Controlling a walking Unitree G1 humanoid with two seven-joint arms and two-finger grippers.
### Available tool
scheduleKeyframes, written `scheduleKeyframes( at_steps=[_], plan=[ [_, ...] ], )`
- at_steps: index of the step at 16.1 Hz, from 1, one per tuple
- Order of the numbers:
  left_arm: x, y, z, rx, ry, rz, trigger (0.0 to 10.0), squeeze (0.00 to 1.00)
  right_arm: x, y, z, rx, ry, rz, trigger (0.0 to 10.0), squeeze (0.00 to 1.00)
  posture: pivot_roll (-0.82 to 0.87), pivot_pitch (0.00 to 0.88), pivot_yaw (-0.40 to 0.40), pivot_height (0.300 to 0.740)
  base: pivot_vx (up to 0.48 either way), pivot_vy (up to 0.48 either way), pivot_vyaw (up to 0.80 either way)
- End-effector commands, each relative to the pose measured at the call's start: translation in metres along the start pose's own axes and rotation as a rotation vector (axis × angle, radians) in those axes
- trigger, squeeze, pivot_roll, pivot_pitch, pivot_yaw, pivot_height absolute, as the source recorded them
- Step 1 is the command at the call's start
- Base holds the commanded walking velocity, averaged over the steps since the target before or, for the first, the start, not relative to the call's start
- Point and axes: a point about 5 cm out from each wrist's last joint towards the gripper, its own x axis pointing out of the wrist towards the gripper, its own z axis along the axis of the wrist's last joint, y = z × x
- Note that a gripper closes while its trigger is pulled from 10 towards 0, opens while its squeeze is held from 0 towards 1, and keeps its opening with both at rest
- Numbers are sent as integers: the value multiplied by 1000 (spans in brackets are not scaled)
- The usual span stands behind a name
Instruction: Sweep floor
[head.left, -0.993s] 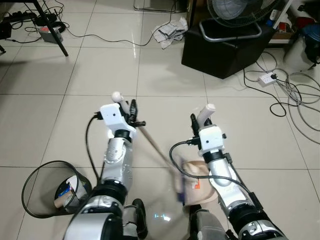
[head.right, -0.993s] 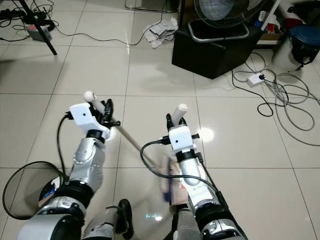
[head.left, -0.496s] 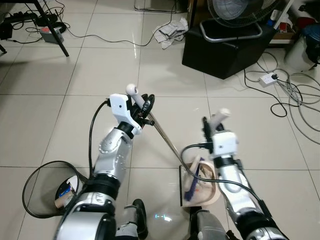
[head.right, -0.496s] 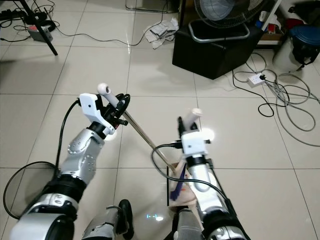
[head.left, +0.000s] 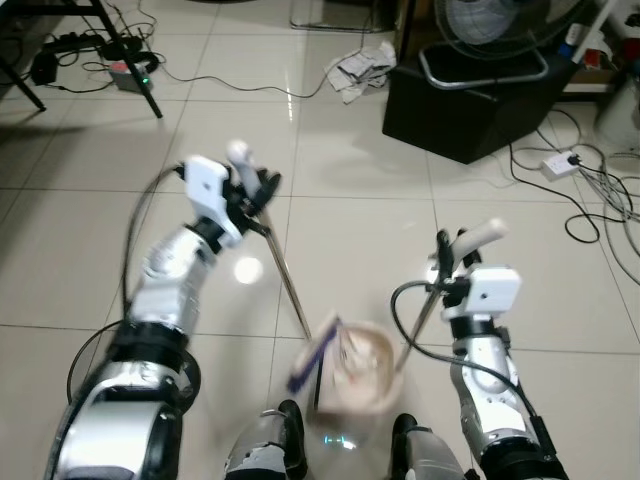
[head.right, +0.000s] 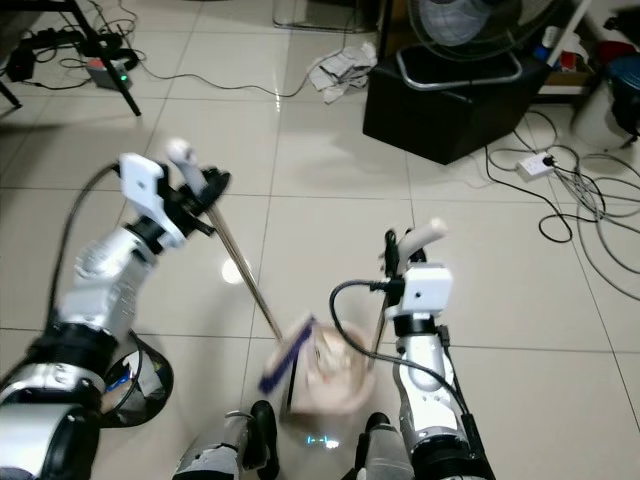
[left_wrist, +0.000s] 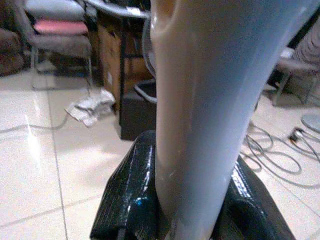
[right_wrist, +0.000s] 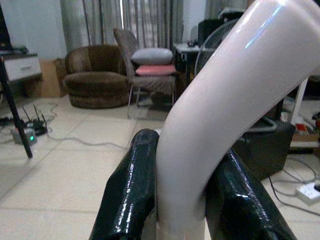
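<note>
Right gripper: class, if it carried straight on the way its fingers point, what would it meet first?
Probably the black box under the fan; the right gripper, shut on the dustpan handle, points that way over open floor, though depth is unclear.

Your left gripper (head.right: 205, 190) clamps the broom handle (head.right: 243, 272); your right gripper (head.right: 400, 250) clamps the dustpan handle (head.right: 428, 232). Blurred brush head (head.right: 287, 354) meets dustpan (head.right: 335, 375) on tiled floor (head.right: 300, 160).

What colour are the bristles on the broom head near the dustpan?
Blue-purple, though motion-blurred. The broom head shows best in the right eye view, beside the beige plastic dustpan.
</note>
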Motion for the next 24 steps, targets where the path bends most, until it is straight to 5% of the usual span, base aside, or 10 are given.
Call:
scheduleKeyframes(
  at_steps=[1,3,8,14,19,24],
  plan=[
    [1,9,13,-16,-43,13,10000,0,6,-3,8,25,-36,-13,10000,0,38,128,88,740,0,0,0],
    [-8,45,38,51,-97,184,10000,0,12,-9,13,51,-36,-15,10000,0,31,104,86,740,0,0,0],
    [-24,69,36,139,-38,340,10000,0,23,-21,35,110,-43,-25,10000,0,23,68,78,740,0,0,0],
    [-46,29,-36,56,106,290,10000,0,46,-34,105,252,-104,1,10000,0,-19,52,99,740,0,0,0],
    [-66,10,-55,100,166,276,10000,0,61,-15,139,248,-101,114,10000,0,-21,48,102,740,0,0,480],
    [-103,-14,-74,104,285,329,10000,0,82,-4,168,294,-134,131,10000,0,-11,41,75,740,0,0,800]
  ],
)
